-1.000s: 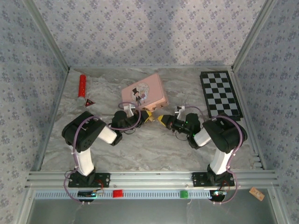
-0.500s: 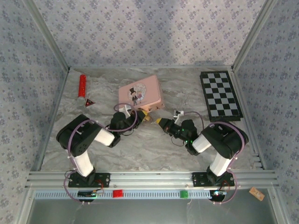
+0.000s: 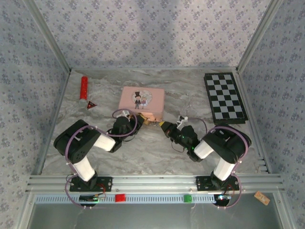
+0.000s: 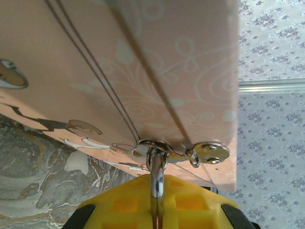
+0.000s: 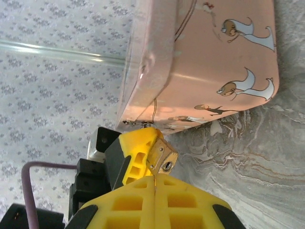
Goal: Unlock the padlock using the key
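Note:
The small brass padlock (image 5: 163, 155) shows its keyhole face in the right wrist view, sticking out from the left gripper's yellow fingers (image 5: 137, 153). Its silvery shackle (image 4: 156, 168) runs through a metal ring on the edge of the pink tin (image 4: 143, 71). My left gripper (image 4: 157, 191) is shut on the padlock. My right gripper (image 5: 155, 180) is shut, its tips just short of the keyhole. The key is hidden. From above, both grippers (image 3: 143, 119) (image 3: 164, 126) meet at the padlock (image 3: 150, 119), in front of the tin (image 3: 141, 98).
A folded chessboard (image 3: 225, 97) lies at the back right. A red cylinder (image 3: 84, 87) and a small dark red triangle (image 3: 91, 104) sit at the back left. Wallpapered walls close in three sides, and a metal rail (image 3: 152, 181) runs along the near edge.
The pink tin has swung from a tilt to lie square and has slid left. My left gripper and the padlock have shifted left with it.

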{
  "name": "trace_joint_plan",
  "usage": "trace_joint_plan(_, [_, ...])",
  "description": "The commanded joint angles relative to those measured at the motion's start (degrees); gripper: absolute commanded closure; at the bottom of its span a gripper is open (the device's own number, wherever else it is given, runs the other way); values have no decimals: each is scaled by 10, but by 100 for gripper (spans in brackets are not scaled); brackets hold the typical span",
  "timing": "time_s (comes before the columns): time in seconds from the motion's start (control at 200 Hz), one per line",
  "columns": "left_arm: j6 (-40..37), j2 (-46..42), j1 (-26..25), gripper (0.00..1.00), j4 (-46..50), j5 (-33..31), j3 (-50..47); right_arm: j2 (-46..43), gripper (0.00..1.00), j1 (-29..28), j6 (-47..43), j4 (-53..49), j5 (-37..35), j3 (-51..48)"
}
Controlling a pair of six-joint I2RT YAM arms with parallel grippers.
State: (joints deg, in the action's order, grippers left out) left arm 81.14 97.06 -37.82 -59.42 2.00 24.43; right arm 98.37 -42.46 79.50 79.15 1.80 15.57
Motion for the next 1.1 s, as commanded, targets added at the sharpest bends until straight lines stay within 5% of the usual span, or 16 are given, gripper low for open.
trace_joint_plan(0.0, [27,-9,-6,97,-72,-24,16,18,100,-13,46,7,-64,10])
trace_joint_plan(1.094, [117,76,-64,97,-167,-84,19,66,100,-40,129,7,-119,18])
